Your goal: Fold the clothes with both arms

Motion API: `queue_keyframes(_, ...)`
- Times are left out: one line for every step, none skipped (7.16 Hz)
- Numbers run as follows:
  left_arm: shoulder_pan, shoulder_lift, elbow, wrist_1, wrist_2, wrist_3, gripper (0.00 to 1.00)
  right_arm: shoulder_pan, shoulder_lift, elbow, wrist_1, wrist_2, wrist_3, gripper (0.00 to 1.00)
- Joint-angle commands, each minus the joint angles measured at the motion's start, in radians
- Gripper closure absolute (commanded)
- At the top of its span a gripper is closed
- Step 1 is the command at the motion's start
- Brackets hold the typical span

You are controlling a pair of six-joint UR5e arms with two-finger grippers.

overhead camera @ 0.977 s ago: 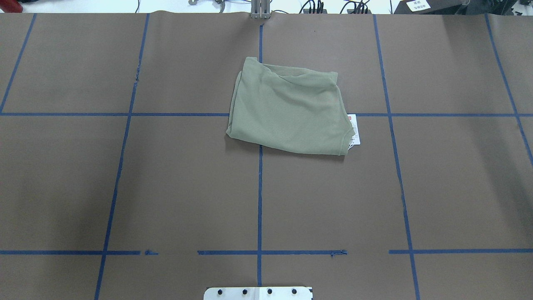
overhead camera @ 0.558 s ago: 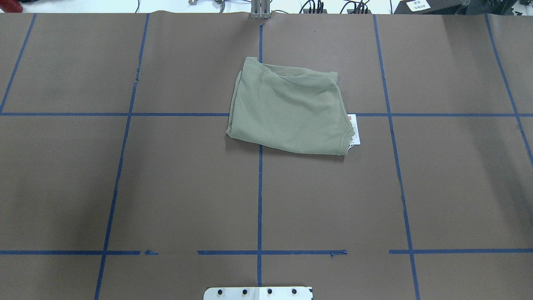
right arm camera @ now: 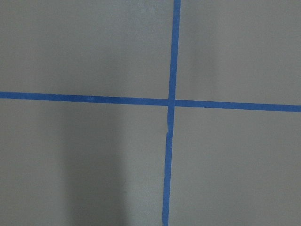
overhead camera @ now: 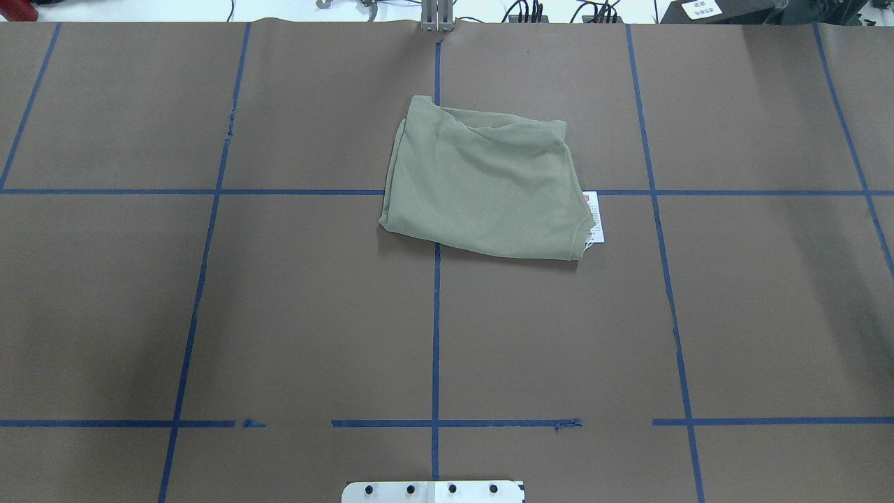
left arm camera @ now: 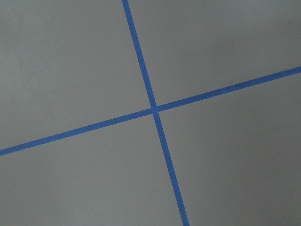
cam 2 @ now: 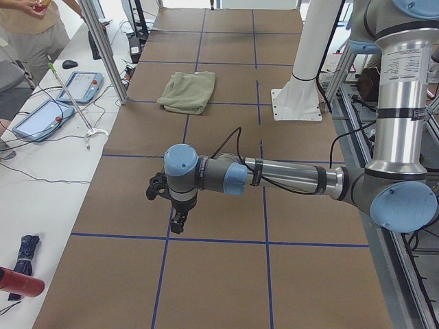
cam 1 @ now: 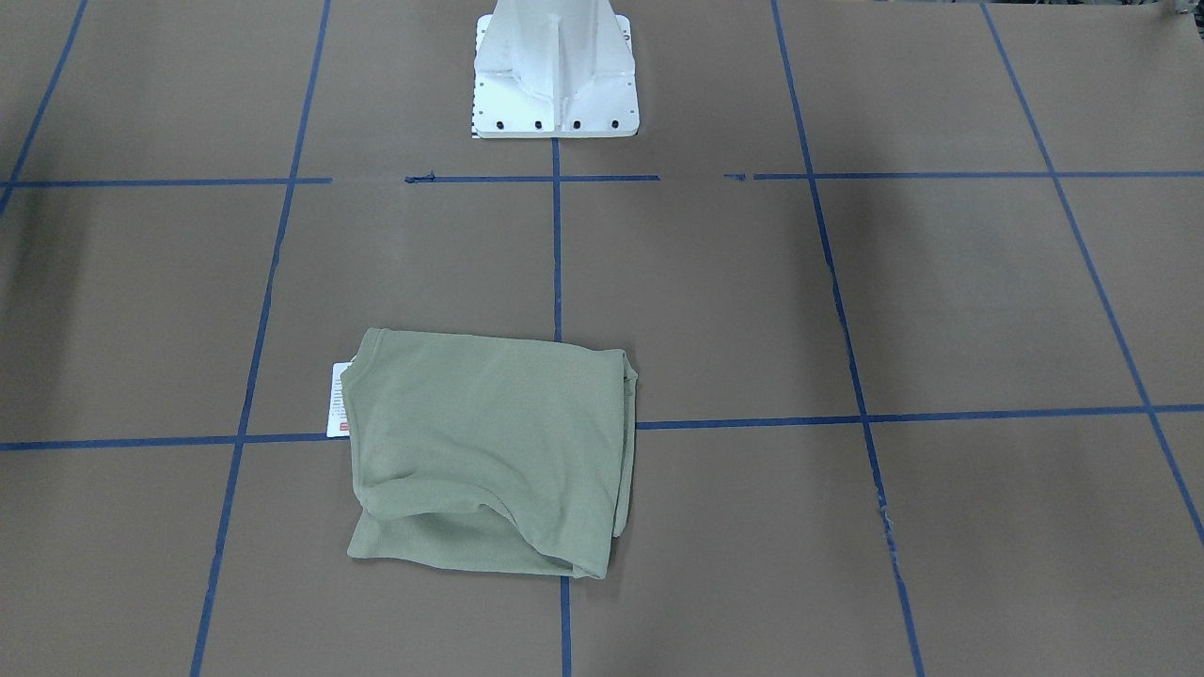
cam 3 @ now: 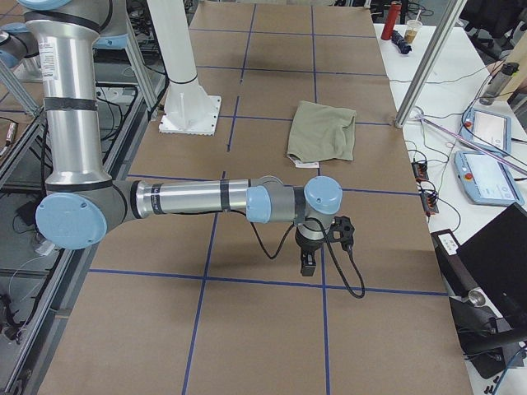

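The olive-green shirt (overhead camera: pixel 482 188) lies folded into a compact rectangle on the brown table, at the far middle in the overhead view. It also shows in the front-facing view (cam 1: pixel 489 451). Its white hang tag (overhead camera: pixel 594 216) sticks out from under one edge. Neither arm touches it. My left gripper (cam 2: pixel 177 223) shows only in the exterior left view, hanging over bare table far from the shirt (cam 2: pixel 187 92). My right gripper (cam 3: pixel 308 263) shows in the exterior right view and at the very top edge of the exterior left view, likewise well short of the shirt (cam 3: pixel 324 132). I cannot tell whether either is open or shut.
Blue tape lines (overhead camera: pixel 436 335) grid the brown table cover. The white base pedestal (cam 1: pixel 555 75) stands at the robot's edge. Tablets (cam 2: pixel 41 116) and cables lie on a side bench, with an aluminium post (cam 2: pixel 103 48) beside it. A person (cam 2: pixel 27 27) stands there.
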Motion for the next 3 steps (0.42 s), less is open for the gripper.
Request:
queue_keyframes(0.000, 0.001, -0.009, 0.000, 0.001, 0.000, 0.00, 0.000, -0.002, 0.000, 0.001, 0.000, 0.001, 0.00)
queue_keyframes(0.000, 0.001, -0.011, 0.000, 0.001, 0.000, 0.00, 0.000, -0.002, 0.000, 0.001, 0.000, 0.001, 0.00)
queue_keyframes(-0.001, 0.003, -0.012, 0.000, 0.000, 0.000, 0.00, 0.001, -0.002, 0.000, 0.001, 0.002, 0.001, 0.00)
